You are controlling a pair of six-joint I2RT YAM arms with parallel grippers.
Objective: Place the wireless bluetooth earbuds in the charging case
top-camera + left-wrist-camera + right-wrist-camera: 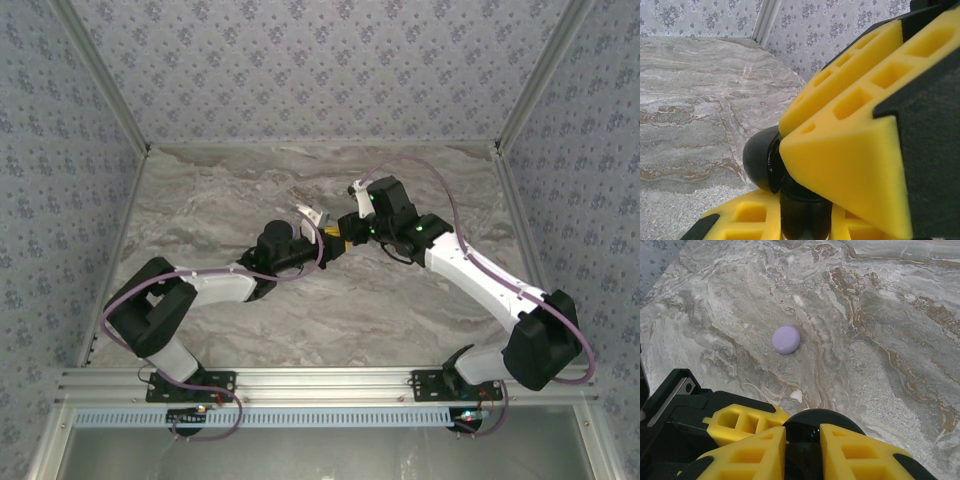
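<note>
A black round charging case [759, 159] is held above the marble table between both grippers, which meet at the middle [334, 236]. My left gripper [805, 222] is shut on the case's lower black body, its yellow fingers on either side. My right gripper [802, 455] is shut on the case's rounded black part [822, 421]; its big yellow fingers [850, 150] come in from the right in the left wrist view. A left finger [740, 422] lies just left of the right gripper. The tiny black earbuds are hidden from view.
A small lavender round puck [786, 339] lies on the marble table [880, 340] beyond the grippers. Patterned walls [300, 60] close the table in at the back and both sides.
</note>
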